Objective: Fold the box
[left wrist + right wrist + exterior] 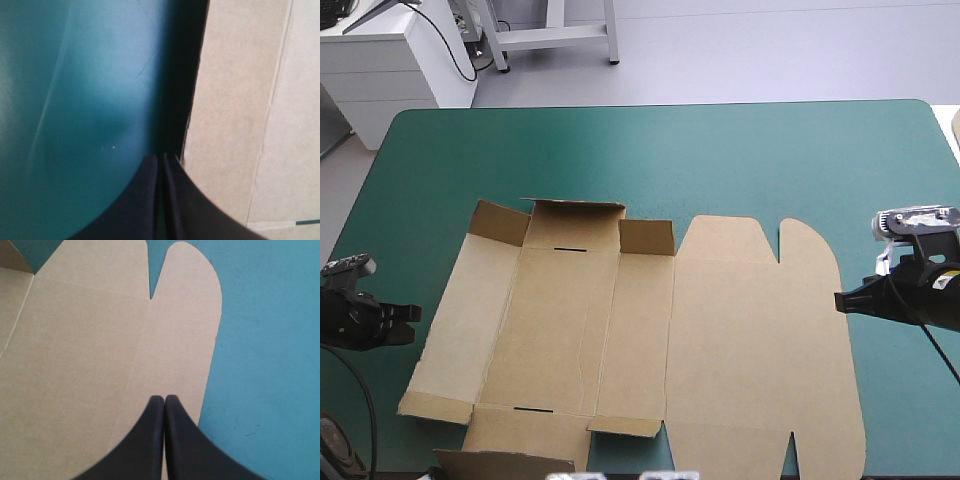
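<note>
Teal-green worktop [720,160] carries the box [650,350] mostly flat toward the near edge, a few flaps up. Clenched and empty, the left tool [412,313] and right tool [842,300] sit at opposite edges; I judge that suits wedging under board.

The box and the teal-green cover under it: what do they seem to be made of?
The box looks like brown corrugated board, matte: fine ribbing shows on its face, with pressed creases and cut slots. The teal-green cover looks like a smooth mat, perhaps vinyl or rubber: soft sheen and fine scratches.
</note>
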Controlling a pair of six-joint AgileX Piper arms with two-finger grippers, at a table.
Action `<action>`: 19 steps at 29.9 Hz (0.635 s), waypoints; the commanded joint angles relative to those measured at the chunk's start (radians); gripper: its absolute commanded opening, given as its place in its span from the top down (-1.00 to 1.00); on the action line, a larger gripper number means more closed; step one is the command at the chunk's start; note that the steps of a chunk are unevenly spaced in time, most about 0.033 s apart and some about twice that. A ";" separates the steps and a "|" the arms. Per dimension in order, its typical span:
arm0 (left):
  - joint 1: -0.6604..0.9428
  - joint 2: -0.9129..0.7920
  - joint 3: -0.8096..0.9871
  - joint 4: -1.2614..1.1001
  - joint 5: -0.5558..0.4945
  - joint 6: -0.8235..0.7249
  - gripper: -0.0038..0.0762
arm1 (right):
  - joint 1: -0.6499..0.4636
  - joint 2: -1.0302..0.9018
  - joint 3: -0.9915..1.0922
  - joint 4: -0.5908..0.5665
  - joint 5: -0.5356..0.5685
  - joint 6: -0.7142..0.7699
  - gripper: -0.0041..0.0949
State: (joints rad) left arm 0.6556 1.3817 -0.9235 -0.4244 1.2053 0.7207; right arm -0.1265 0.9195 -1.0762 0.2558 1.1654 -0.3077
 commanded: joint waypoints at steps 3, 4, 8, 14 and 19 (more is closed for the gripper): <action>0.002 -0.022 -0.030 -0.004 0.091 0.007 0.70 | -0.008 -0.010 -0.026 0.016 -0.037 -0.026 0.96; 0.002 -0.022 -0.030 -0.004 0.087 0.009 0.59 | -0.008 -0.010 -0.026 0.018 -0.037 -0.035 0.96; 0.002 -0.022 -0.030 -0.001 0.049 0.001 0.01 | -0.008 -0.010 -0.026 0.018 -0.037 -0.039 0.96; 0.002 -0.022 -0.030 -0.054 0.049 0.002 -0.37 | -0.008 -0.010 -0.026 0.020 -0.037 -0.039 0.96; 0.002 -0.022 -0.030 -0.129 0.074 0.090 -0.37 | -0.008 -0.010 -0.026 0.020 -0.037 -0.039 0.96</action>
State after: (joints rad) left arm 0.6556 1.3817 -0.9246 -0.4776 1.2072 0.7778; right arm -0.1265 0.9195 -1.0762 0.2567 1.1654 -0.3376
